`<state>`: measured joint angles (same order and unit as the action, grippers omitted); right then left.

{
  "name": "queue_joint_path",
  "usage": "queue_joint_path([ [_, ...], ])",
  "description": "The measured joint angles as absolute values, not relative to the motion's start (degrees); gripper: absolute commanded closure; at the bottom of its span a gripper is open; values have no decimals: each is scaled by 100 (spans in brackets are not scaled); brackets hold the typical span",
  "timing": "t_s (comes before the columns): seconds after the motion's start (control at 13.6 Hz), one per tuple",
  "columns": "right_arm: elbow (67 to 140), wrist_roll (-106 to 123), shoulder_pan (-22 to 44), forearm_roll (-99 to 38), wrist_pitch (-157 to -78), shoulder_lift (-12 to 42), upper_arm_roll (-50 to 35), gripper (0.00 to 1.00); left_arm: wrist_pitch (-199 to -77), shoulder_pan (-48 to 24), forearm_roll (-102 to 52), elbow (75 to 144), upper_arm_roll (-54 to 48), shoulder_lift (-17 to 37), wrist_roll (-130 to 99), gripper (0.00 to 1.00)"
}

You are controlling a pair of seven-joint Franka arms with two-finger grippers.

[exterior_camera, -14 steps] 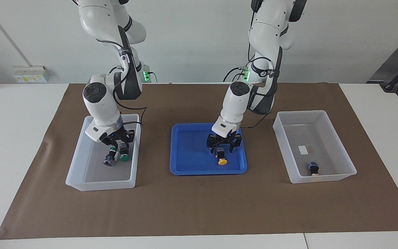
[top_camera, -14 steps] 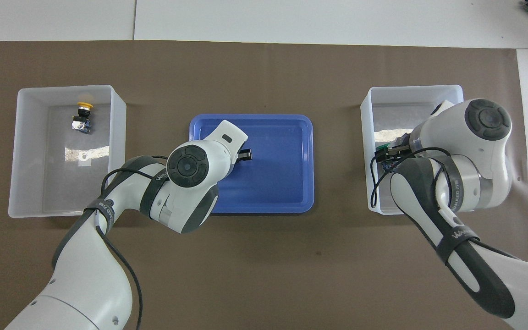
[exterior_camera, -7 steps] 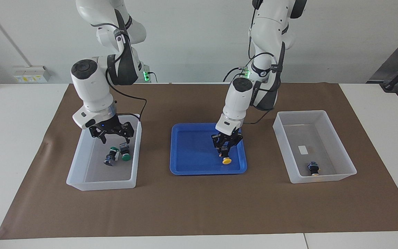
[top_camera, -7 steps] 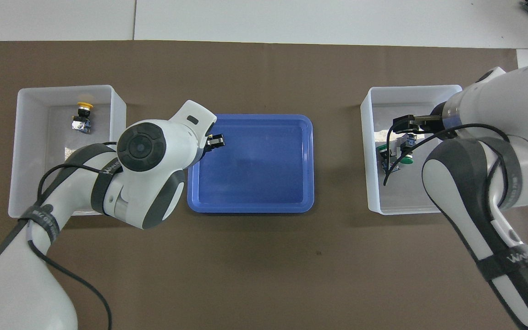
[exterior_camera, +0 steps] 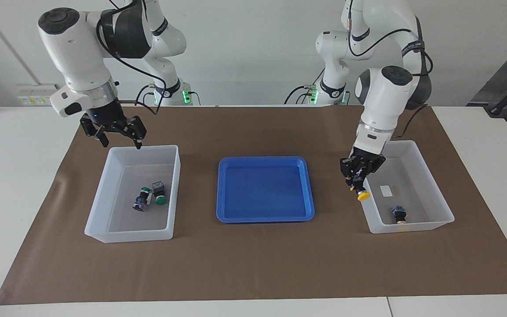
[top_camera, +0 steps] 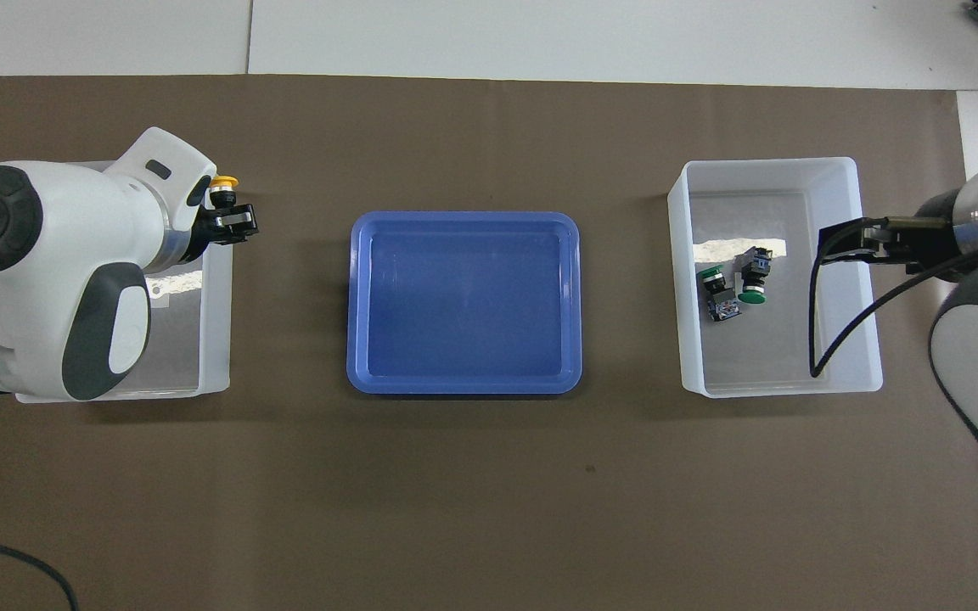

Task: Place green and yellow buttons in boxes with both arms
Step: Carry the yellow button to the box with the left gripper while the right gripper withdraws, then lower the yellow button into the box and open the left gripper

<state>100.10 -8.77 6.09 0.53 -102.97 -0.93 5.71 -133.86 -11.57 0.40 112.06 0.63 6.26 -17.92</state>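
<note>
my left gripper (exterior_camera: 359,179) clamped the last yellow button (exterior_camera: 361,196) over its box (exterior_camera: 429,176) | right gripper (exterior_camera: 113,130) empty, spread | greens (exterior_camera: 150,197) boxed | just the drop left, I reckon

One camera sits high across the bench (exterior_camera: 253,273), facing the two robots, whose bases stand along the top of its view against the wall. The other hangs high over the robots' own end and looks steeply down and forward, so only arm ends enter from its bottom corners. Both take in the brown mat (top_camera: 489,475), the blue tray (exterior_camera: 222,211) and both bins, half a turn apart.
</note>
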Motion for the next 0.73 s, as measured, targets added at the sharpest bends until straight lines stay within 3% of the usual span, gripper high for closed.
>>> queue_joint_path([
  [0.73,9123,-861,462,17,-9297,-259,575,0,-14221,-211,40,11414,50,874,-544,100],
])
